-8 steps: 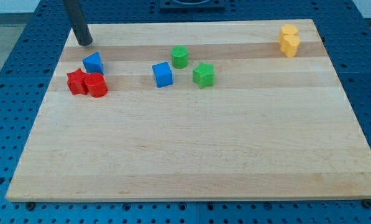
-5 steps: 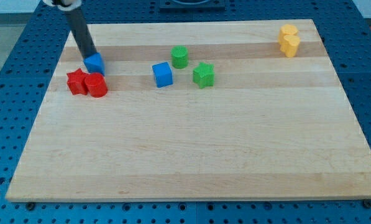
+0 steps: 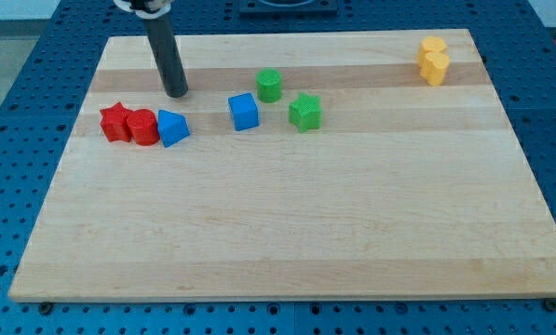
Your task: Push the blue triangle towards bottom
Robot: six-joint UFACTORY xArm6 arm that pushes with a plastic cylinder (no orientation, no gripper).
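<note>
The blue triangle [image 3: 172,127] lies at the view's left on the wooden board [image 3: 287,214], touching the right side of the red cylinder [image 3: 144,127]. A red star [image 3: 115,122] sits just left of that cylinder. My tip [image 3: 176,93] rests on the board a little above the blue triangle, apart from it, with the dark rod rising toward the view's top.
A blue cube [image 3: 244,112] lies right of my tip. A green cylinder [image 3: 269,86] and a green star [image 3: 305,112] sit further right. Two yellow blocks [image 3: 433,60] stand together at the view's top right corner.
My tip moved from the top left corner down and right, pushing the blue triangle down and right to beside the red cylinder. The tip now stands just above the triangle.
</note>
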